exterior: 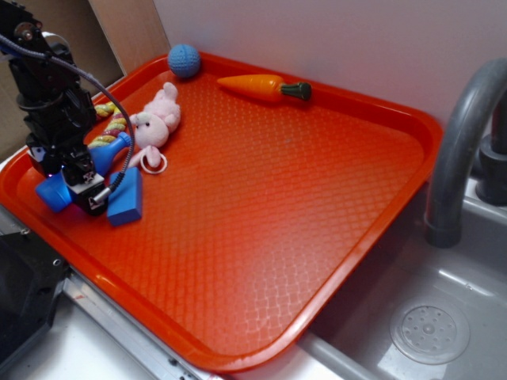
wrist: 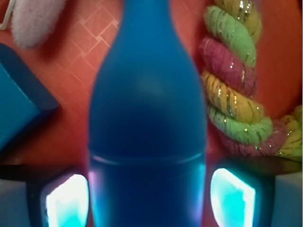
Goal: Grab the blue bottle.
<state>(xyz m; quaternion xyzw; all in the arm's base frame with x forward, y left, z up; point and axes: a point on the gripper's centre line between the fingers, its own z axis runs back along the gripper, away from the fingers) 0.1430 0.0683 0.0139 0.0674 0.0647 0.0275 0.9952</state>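
At the left edge of the exterior frame, the pincer point(exterior: 79, 184) is down on the orange tray point(exterior: 317, 261) and clenched around the blue bottle point(exterior: 95, 162), which lies tilted with its neck toward the upper right. In the wrist view the bottle point(wrist: 147, 123) fills the centre, with a fingertip point(wrist: 232, 198) pressed on each side of its body. A blue rectangular block point(exterior: 127, 198) lies just beside the pincer; a twisted rope toy point(wrist: 236, 85) sits at right, a pink plush bunny point(exterior: 158, 119) above.
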